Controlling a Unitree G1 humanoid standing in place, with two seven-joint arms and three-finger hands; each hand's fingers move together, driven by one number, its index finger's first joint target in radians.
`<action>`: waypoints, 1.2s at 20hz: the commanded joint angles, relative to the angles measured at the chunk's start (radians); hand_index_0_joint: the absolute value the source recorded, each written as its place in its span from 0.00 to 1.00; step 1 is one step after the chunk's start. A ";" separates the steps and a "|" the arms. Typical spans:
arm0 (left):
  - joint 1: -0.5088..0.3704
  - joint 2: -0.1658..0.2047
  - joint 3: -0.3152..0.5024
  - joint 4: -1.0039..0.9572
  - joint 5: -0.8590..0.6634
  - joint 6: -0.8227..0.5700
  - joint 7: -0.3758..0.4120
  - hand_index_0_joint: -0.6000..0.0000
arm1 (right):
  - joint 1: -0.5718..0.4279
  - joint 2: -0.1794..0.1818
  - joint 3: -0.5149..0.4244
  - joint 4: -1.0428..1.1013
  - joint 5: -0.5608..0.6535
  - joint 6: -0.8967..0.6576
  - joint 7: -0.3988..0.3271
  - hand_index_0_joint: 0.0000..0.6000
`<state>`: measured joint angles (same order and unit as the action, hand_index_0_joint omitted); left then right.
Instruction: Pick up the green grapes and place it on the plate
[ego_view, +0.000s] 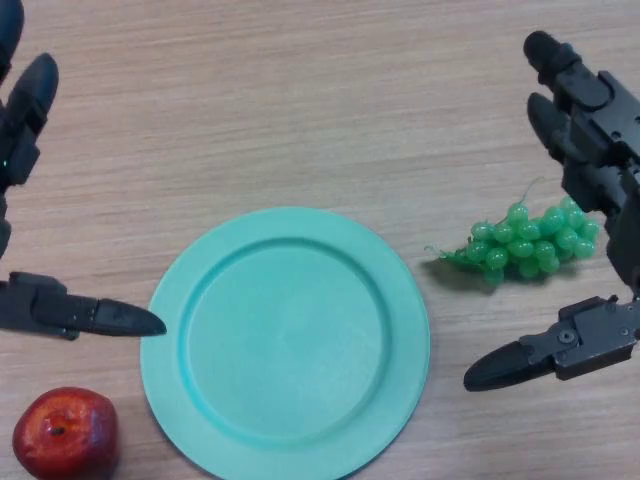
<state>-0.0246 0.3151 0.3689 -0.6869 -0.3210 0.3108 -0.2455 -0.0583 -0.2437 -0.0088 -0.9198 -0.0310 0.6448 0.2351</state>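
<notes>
A bunch of green grapes (528, 242) lies on the wooden table, to the right of a round teal plate (286, 340) that holds nothing. My right hand (590, 130) is open at the right edge. Its fingers and thumb are well above the grapes, so the bunch is still untouched. My left hand (25, 120) is open at the left edge. Its thumb (90, 315) points toward the plate's left rim.
A red apple (65, 432) sits at the lower left, close to the plate's left rim and under my left thumb. The wooden table (300, 100) stretches bare behind the plate.
</notes>
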 joint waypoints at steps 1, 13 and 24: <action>-0.026 0.051 0.061 -0.037 0.008 -0.147 0.002 1.00 | -0.038 -0.011 -0.049 -0.043 0.040 -0.161 -0.035 0.00; -0.031 0.047 0.042 -0.012 0.053 -0.166 0.026 1.00 | -0.184 -0.073 -0.115 0.285 0.044 -0.315 0.042 0.00; 0.021 0.020 0.075 -0.078 -0.018 -0.120 0.000 1.00 | -0.411 -0.173 -0.086 1.252 -0.193 -0.986 0.092 0.00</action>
<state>0.0128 0.3067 0.3714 -0.6986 -0.3059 0.2960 -0.2459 -0.4075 -0.3733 -0.0576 0.3858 -0.2486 -0.1992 0.3657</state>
